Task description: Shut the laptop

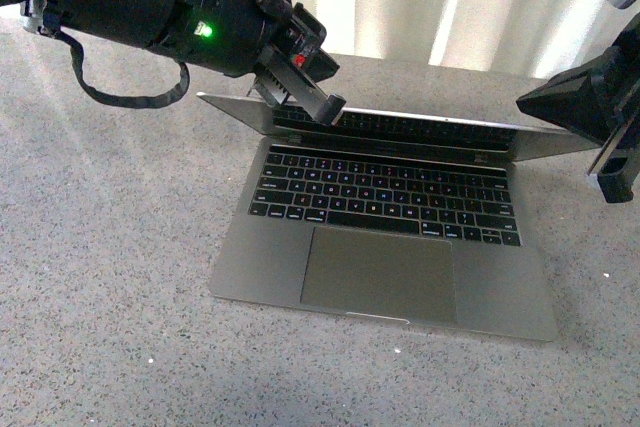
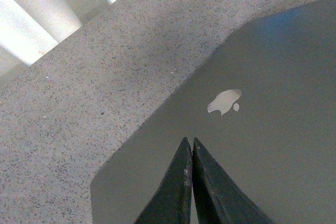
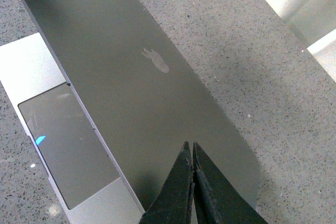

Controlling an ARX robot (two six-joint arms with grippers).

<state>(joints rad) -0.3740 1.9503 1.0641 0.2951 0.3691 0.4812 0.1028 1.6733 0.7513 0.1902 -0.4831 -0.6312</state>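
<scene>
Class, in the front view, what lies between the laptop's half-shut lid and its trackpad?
The black keyboard of the laptop fills the stretch between lid and trackpad, with nothing resting on it. The front view shows this.

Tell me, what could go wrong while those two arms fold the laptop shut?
1. The shut left pincer rests on the lid of the laptop, left of its middle. If the right pincer, near the far corner, pushes unevenly, the lid may twist.
2. Narrow hard tips could slip or scratch the grey metal.
3. Nothing braces the base, so it may slide on the table.
</scene>
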